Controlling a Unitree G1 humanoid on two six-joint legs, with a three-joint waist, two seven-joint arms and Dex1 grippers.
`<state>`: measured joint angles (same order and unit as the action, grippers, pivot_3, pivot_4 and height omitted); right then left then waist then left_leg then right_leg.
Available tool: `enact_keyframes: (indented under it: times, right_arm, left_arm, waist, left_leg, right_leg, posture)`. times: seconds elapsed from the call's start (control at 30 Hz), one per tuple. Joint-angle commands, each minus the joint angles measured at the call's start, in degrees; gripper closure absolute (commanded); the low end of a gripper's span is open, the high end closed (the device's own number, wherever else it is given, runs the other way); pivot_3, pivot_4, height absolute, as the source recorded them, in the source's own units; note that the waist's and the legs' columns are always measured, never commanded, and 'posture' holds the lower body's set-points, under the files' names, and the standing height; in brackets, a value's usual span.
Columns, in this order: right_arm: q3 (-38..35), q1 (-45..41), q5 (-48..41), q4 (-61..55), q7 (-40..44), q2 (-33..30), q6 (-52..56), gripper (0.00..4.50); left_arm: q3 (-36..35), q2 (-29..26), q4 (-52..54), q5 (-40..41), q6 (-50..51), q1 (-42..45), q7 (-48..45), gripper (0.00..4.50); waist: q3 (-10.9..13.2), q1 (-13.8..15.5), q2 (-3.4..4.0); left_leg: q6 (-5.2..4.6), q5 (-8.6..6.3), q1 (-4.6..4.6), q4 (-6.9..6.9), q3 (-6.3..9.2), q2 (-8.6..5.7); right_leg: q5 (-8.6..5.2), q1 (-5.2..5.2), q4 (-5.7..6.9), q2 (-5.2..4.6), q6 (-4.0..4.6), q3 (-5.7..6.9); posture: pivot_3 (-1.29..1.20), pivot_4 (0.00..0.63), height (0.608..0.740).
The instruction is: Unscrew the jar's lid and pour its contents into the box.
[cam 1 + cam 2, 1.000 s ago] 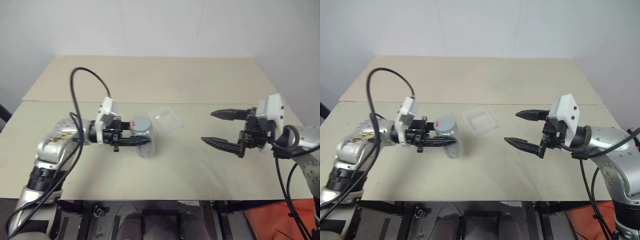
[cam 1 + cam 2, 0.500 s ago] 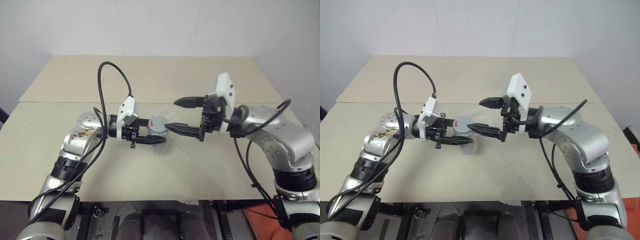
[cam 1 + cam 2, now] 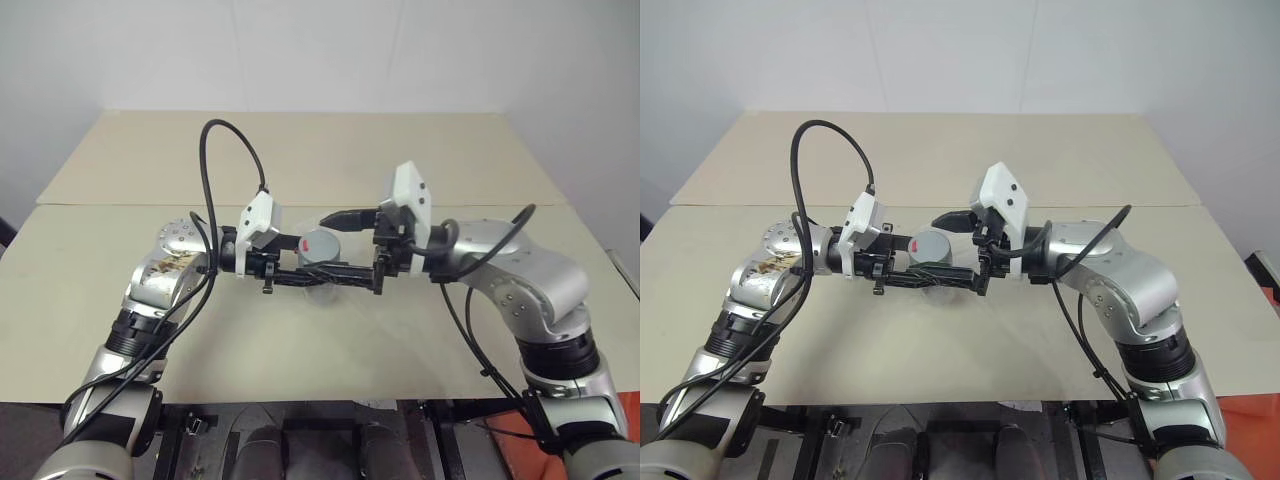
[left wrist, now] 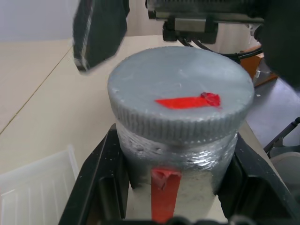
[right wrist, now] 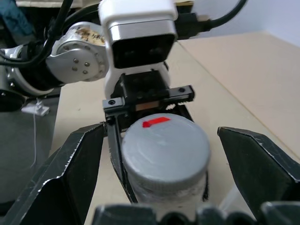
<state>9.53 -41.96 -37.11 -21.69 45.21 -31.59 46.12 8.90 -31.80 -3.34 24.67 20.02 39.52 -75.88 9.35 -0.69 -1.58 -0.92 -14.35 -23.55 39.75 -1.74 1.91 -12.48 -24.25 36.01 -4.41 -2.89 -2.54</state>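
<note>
While the left hand (image 3: 300, 277) pinches the jar (image 4: 180, 180) upright above the worktop (image 3: 300, 160), lid (image 4: 180, 86) up, the right hand (image 3: 345, 245), fingers spread wide, has swung in from the right to straddle the lid.

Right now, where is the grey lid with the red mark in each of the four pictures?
Left eye view: the lid sits mid-picture, between the two end effectors.
Right eye view: mid-picture again, slightly further left.
Left wrist view: big and central, on top of the jar.
Right wrist view: low centre.
Shared landmark: the red mark on the lid.
</note>
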Motion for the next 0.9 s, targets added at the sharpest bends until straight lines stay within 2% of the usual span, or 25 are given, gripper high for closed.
enact_keyframes:
  times: [0.03,0.4,0.5,0.6,0.63,0.9]
  right_arm:
    - [0.04,-1.97,1.28,0.80,0.86,0.88,-1.67,0.00]
    - [0.83,-3.19,3.88,3.54,1.95,3.69,-2.19,0.00]
    - [0.61,-2.80,4.19,3.58,2.42,4.10,-2.54,0.61]
    - [0.60,-2.35,4.60,3.47,2.91,4.42,-2.75,1.57]
    - [0.58,-2.27,4.69,3.45,3.01,4.47,-2.80,1.75]
    - [1.32,-2.06,4.84,5.78,7.96,3.84,-5.73,1.75]
  left_arm:
    - [-1.20,0.03,0.75,0.20,-0.72,0.95,0.41,2.44]
    - [-2.09,-0.96,2.01,0.77,-0.37,-0.19,1.13,2.44]
    - [-2.41,-1.09,2.58,0.96,-0.06,-0.60,1.58,2.44]
    - [-2.58,-1.09,2.51,0.78,-0.01,-0.33,1.91,2.44]
    - [-2.57,-1.10,2.42,0.73,-0.08,-0.20,1.93,2.44]
    - [-3.00,-1.20,3.71,3.04,0.55,0.35,-0.11,2.44]
  waist:
    - [0.00,0.00,0.00]
    - [0.01,0.00,0.01]
    - [0.01,-0.01,0.02]
    - [0.01,0.02,0.02]
    - [0.01,0.04,0.02]
    - [0.01,-0.01,0.02]
  left_leg:
    - [0.00,0.00,0.00,-0.01,0.00,0.00]
    - [-0.01,0.00,-0.04,-0.01,0.01,0.00]
    - [0.00,0.00,-0.04,-0.01,0.01,0.01]
    - [0.00,0.00,-0.04,-0.01,0.01,0.01]
    - [0.00,0.00,-0.04,-0.01,0.01,0.00]
    - [0.00,0.00,-0.04,-0.01,0.01,0.01]
  right_leg:
    - [0.00,0.00,-0.01,0.00,0.00,0.00]
    - [0.00,-0.02,0.04,0.00,0.00,0.02]
    - [0.00,-0.02,0.04,0.00,0.00,0.02]
    - [0.00,-0.02,0.05,0.00,0.00,0.02]
    - [0.00,-0.02,0.05,0.00,0.00,0.02]
    - [0.00,-0.02,0.04,0.00,0.00,0.03]
  posture:
    - [0.00,0.150,0.740]
    - [0.00,0.150,0.740]
    - [0.00,0.150,0.740]
    - [0.00,0.150,0.740]
    - [0.00,0.150,0.740]
    - [0.00,0.150,0.740]
